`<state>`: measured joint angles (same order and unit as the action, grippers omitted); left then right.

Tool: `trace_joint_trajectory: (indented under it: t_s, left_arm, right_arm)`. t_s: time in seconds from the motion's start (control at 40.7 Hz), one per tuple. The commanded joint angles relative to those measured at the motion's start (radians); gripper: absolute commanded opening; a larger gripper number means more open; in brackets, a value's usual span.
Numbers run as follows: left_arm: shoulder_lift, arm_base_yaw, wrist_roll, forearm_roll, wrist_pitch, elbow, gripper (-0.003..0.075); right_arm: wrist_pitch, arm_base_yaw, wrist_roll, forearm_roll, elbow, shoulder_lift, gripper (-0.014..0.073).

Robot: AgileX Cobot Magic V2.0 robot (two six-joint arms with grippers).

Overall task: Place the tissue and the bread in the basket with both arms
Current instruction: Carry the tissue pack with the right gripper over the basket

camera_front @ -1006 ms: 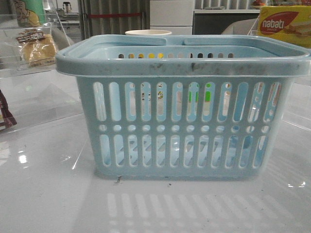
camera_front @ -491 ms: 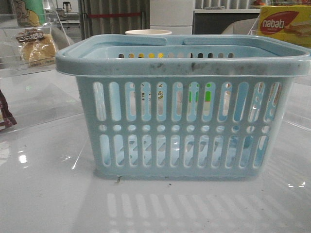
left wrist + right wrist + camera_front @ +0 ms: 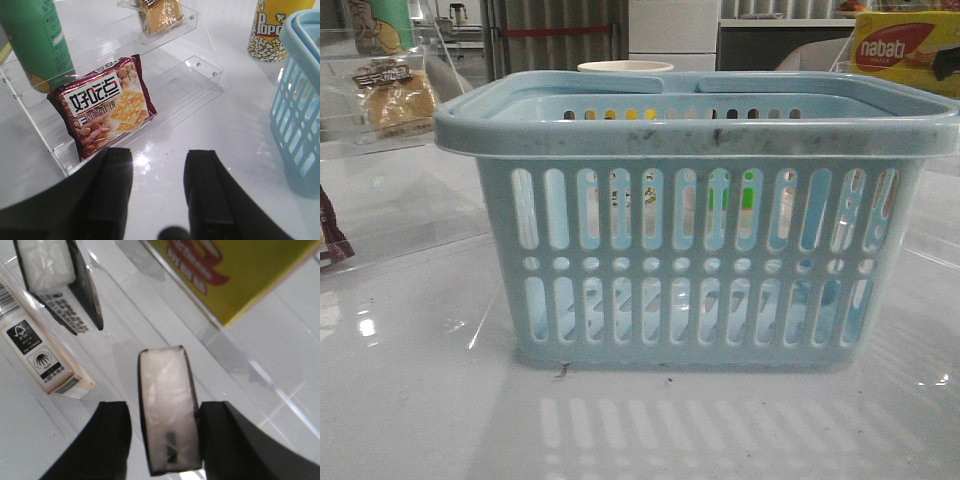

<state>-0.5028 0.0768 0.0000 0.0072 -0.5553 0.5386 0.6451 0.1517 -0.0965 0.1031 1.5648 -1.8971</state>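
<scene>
The pale blue basket (image 3: 695, 215) stands in the middle of the front view; its side also shows in the left wrist view (image 3: 300, 100). The bread (image 3: 398, 100) lies on the upper tier of a clear shelf at the far left and also shows in the left wrist view (image 3: 160, 15). My left gripper (image 3: 157, 175) is open and empty over the table, short of that shelf. In the right wrist view the tissue (image 3: 170, 410), a dark-edged pack with a pale face, stands between the fingers of my right gripper (image 3: 165, 440). One finger touches it and a narrow gap shows at the other.
A dark red-brown snack packet (image 3: 107, 107) and a green can (image 3: 35, 45) sit on the left clear shelf (image 3: 200, 75). A popcorn cup (image 3: 270, 30) stands by the basket. A yellow nabati box (image 3: 905, 50), a second dark pack (image 3: 55, 275) and a beige box (image 3: 45, 360) sit near the tissue.
Small green and dark shapes seen through the basket's slots have not shifted. The basket and the bread have not moved.
</scene>
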Motion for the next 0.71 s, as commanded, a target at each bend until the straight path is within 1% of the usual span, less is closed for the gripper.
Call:
trace_joint_trajectory:
  t_s: [0.0,0.074,0.147,0.295,0.442,0.54,0.687]
  left_arm:
    - [-0.012,0.001,0.000,-0.007,0.081,0.029,0.0326]
    - [-0.012,0.001,0.000,-0.007,0.081,0.029,0.0326]
    - [-0.012,0.001,0.000,-0.007,0.081,0.029,0.0326]
    - [-0.012,0.001,0.000,-0.007,0.081,0.029,0.0326]
    - [-0.012,0.001,0.000,-0.007,0.081,0.029,0.0326]
    - [-0.012,0.001,0.000,-0.007,0.081,0.029,0.0326]
    - [-0.012,0.001,0.000,-0.007,0.081,0.029,0.0326]
  right_arm:
    - [-0.072,0.005,-0.001,0.008,0.039,0.053,0.0296]
    - [-0.069,0.005,-0.001,0.008,0.039,0.055,0.0223]
    - [-0.057,0.005,-0.002,0.007,0.039,0.066,0.0195]
    - [-0.035,0.001,-0.002,0.003,0.039,0.123,0.0195]
    - [-0.029,-0.014,-0.002,-0.035,0.039,0.224,0.0195]
    - [-0.019,-0.046,-0.002,-0.052,0.038,0.293,0.0195]
    - [0.017,-0.132,-0.001,-0.054,0.037,0.391,0.0195]
